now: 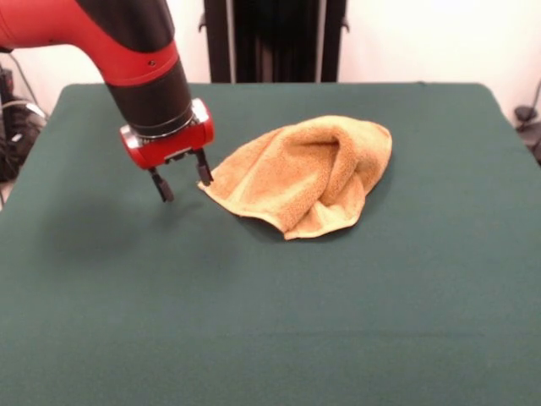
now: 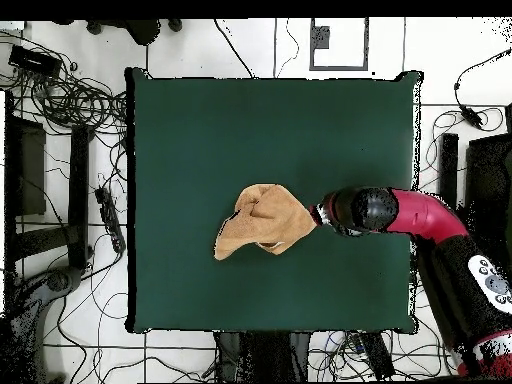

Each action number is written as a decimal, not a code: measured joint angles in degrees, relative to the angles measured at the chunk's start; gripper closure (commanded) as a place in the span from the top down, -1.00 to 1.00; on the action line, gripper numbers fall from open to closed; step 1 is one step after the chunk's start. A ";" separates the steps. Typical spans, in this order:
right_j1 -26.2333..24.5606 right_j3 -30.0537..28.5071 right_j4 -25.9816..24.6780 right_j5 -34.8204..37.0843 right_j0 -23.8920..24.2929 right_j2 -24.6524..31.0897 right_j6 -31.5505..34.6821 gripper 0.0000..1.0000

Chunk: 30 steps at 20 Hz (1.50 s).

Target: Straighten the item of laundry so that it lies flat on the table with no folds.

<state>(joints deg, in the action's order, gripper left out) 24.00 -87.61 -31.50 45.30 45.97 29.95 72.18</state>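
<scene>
While the green table [image 1: 270, 321] fills our view, we see the red and black arm [image 1: 127, 51] slanting down from the upper left, its gripper [image 1: 182, 179] hanging fingers spread, empty, just beside the towel [image 1: 308, 173], which lies crumpled and folded near the table's middle. We read no writing.

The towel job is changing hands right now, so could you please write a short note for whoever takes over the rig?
Tool: open, holding nothing, just above the table beside the towel's nearest corner.
Towel: near the table's middle, crumpled, with a raised fold across it and its edges doubled over.
Done: nothing visible; the towel is not flat.
Left: grip a corner or edge, pull the folds out, and spread the towel flat on the table.
</scene>
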 measured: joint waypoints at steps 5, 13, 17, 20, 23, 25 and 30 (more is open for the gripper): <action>-0.22 0.02 0.00 -0.01 -0.05 0.00 0.00 1.00; -3.11 0.11 -0.06 0.02 -0.01 0.07 0.00 1.00; -3.07 0.10 -0.09 0.02 0.01 0.11 0.00 1.00; -3.08 0.10 -0.12 0.02 0.01 0.12 0.00 1.00; -3.08 0.23 -0.17 0.06 -0.22 0.03 0.00 1.00; -2.96 0.65 -0.51 0.31 -1.06 -0.56 0.00 1.00; -2.37 3.31 -2.73 2.98 -6.25 -3.76 0.00 1.00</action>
<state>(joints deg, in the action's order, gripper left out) 21.63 -84.30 -34.23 48.28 39.73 26.20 72.18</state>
